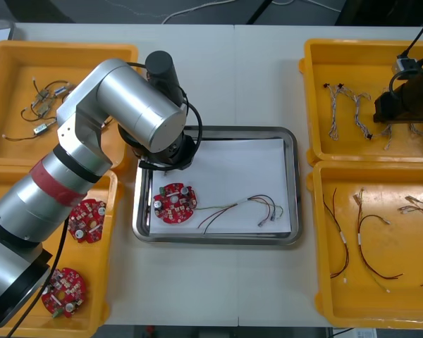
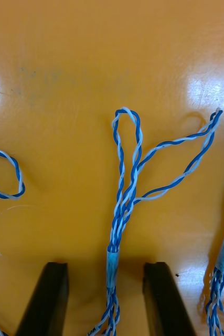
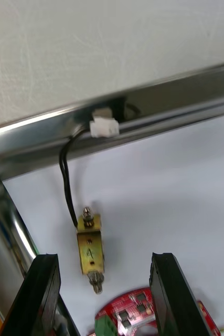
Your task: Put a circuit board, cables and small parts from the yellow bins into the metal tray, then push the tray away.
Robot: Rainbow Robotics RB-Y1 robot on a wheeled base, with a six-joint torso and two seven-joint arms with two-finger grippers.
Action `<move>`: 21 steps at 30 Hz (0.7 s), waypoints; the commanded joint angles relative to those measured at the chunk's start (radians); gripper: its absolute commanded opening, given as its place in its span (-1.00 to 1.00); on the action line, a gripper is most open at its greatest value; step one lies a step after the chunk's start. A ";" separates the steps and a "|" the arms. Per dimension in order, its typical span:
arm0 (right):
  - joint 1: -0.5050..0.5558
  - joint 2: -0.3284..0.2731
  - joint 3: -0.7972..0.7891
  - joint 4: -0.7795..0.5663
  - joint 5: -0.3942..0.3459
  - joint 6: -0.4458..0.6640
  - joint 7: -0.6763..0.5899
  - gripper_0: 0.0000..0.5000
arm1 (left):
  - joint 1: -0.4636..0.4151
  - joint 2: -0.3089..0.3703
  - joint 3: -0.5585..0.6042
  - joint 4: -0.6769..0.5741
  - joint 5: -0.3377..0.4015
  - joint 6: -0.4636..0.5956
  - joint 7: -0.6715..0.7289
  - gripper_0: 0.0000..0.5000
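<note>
We find circuit board (image 1: 175, 204), red-yellow cable (image 1: 257, 199) and small part (image 3: 89, 252) in the metal tray (image 1: 294, 183); left gripper (image 3: 105, 257) and right gripper (image 2: 106, 265) jaws open, empty; blue-white cable (image 2: 123, 205), push pending.

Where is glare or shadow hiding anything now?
Right wrist view: three glare patches on the yellow bin floor, one right beside the right gripper's open jaws straddling a blue and white cable. Left wrist view: the metal tray's rim reflects darkly behind the white connector, ahead of the left gripper's open jaws. Front view: evenly lit.

A light table (image 1: 254, 70), metal tray (image 1: 294, 184) at its middle, two yellow bins (image 1: 352, 63) at each side.
</note>
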 commanded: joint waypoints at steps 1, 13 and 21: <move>-0.024 0.018 0.019 0.012 0.000 -0.007 0.062 -0.80 | -0.048 -0.012 0.069 -0.080 0.058 0.092 0.000 1.00; -0.025 0.007 0.010 -0.041 0.002 0.014 0.099 -1.00 | -0.146 0.034 0.212 -0.172 0.177 0.266 0.021 1.00; -0.025 -0.037 -0.037 -0.192 0.013 0.137 0.179 -1.00 | -0.155 0.120 0.257 -0.201 0.250 0.266 0.001 1.00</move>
